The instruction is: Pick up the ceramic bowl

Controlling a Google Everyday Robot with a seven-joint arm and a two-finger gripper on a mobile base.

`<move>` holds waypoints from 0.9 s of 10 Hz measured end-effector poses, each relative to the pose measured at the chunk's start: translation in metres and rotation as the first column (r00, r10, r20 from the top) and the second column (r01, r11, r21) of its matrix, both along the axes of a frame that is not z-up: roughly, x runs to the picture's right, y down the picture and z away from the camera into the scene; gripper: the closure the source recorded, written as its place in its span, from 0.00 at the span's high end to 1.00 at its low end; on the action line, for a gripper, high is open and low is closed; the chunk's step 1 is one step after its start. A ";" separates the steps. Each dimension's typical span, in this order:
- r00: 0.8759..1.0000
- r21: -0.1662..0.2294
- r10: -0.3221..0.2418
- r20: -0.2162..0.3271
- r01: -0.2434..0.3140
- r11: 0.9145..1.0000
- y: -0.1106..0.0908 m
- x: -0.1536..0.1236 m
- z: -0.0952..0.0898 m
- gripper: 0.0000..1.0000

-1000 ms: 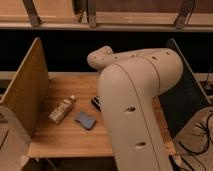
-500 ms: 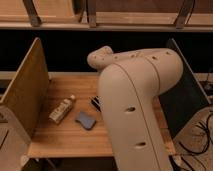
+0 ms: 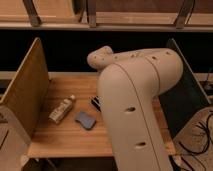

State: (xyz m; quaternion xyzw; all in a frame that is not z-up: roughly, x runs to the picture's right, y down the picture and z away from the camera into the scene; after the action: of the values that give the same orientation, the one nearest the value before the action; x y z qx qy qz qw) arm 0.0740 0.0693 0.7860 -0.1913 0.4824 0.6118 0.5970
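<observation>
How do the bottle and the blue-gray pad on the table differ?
The bottle is pale, long and lying on its side; the pad is blue-gray, flat and squarish. The bottle lies left of the pad. Both rest on the table. The tool is not in view.

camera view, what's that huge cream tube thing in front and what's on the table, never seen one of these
The big cream shape is the robot's arm, very close to the one camera; where that camera sits is not on record. Its pincer, the two-finger grasping part, is not in view, so nothing can be seen held. Beyond the arm is a wooden table with an upright wooden panel at its left. On it lie a small bottle on its side, a flat blue object, perhaps a sponge, and a dark item partly hidden by the arm. The ceramic bowl it should pick up does not show.
</observation>
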 end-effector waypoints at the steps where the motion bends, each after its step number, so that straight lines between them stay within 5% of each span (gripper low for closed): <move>1: 1.000 0.000 0.000 0.000 0.000 1.000 0.000 0.000 0.000 0.78; 7: 1.000 0.003 -0.002 0.002 0.002 1.000 -0.001 0.000 0.000 0.78; 9: 0.999 0.039 -0.027 0.046 0.026 0.999 -0.018 -0.002 0.006 0.78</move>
State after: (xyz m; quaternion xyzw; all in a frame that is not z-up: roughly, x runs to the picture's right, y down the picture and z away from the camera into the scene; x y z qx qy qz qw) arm 0.0716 0.0516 0.7921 -0.1877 0.4589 0.6084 0.6197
